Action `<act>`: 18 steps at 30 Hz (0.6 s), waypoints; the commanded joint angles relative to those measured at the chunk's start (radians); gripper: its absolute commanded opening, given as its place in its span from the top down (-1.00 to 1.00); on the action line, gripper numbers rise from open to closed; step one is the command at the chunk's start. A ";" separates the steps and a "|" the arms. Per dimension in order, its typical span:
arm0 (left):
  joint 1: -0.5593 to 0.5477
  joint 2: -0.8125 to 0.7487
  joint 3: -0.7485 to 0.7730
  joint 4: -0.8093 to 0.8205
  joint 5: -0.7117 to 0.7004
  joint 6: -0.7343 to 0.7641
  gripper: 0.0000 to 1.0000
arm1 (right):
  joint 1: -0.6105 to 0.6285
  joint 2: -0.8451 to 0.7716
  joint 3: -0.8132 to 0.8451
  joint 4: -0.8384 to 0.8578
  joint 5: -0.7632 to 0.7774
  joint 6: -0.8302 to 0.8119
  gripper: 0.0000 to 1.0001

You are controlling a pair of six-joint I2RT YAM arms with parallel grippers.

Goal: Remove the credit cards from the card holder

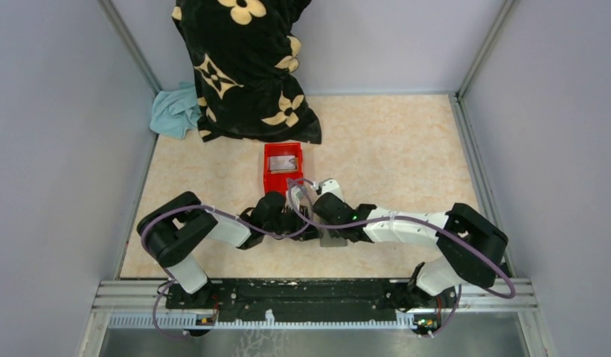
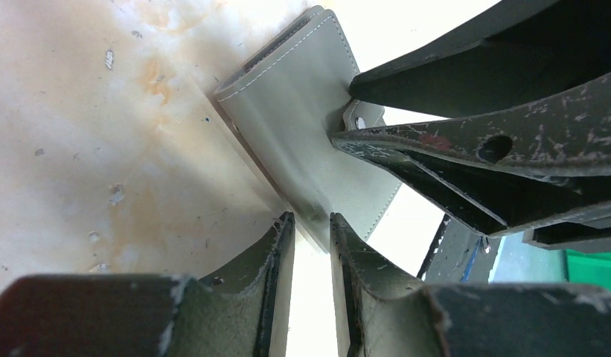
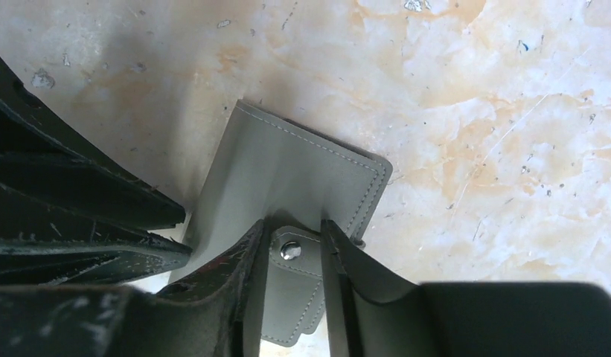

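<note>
Both arms folded low and inward, meeting mid-table just before the red bin (image 1: pixel 267 169), right gripper (image 3: pixel 293 227) closing on the snap tab (image 3: pixel 291 251) of the stitched matte grey card holder (image 3: pixel 287 171), left gripper (image 2: pixel 311 223) part open at its lower edge, marbled beige table (image 3: pixel 473 149) beneath.

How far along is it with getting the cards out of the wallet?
Partly done, it seems: a silver-grey card already lies in the red bin. Between the grippers: the folded grey card holder, with the left gripper at one edge and the right gripper straddling its snap tab. Whether cards remain inside is hidden.
</note>
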 commanded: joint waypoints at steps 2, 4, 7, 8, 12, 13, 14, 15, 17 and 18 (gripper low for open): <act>-0.003 0.011 -0.012 -0.035 -0.022 0.017 0.37 | 0.015 0.072 0.031 -0.071 0.033 0.005 0.66; -0.003 0.008 -0.016 -0.035 -0.023 0.018 0.37 | 0.017 0.078 0.029 -0.073 0.029 0.019 0.99; -0.003 0.005 -0.018 -0.035 -0.024 0.020 0.37 | 0.016 0.075 0.020 -0.066 0.015 0.042 1.00; -0.003 0.005 -0.016 -0.035 -0.024 0.020 0.37 | 0.016 0.072 0.019 -0.062 0.012 0.047 1.00; -0.004 0.000 -0.017 -0.035 -0.023 0.019 0.37 | 0.004 0.024 0.002 -0.034 -0.025 0.080 1.00; -0.003 -0.002 -0.017 -0.035 -0.022 0.020 0.37 | -0.008 -0.003 -0.015 -0.006 -0.061 0.087 1.00; -0.003 -0.004 -0.018 -0.036 -0.023 0.019 0.37 | -0.029 -0.043 -0.038 0.030 -0.106 0.100 1.00; -0.003 -0.008 -0.019 -0.038 -0.024 0.020 0.37 | -0.059 -0.086 -0.064 0.072 -0.168 0.111 1.00; -0.003 -0.013 -0.022 -0.038 -0.025 0.020 0.37 | -0.126 -0.175 -0.124 0.155 -0.281 0.132 1.00; -0.002 -0.014 -0.023 -0.038 -0.025 0.020 0.37 | -0.152 -0.213 -0.149 0.182 -0.318 0.134 1.00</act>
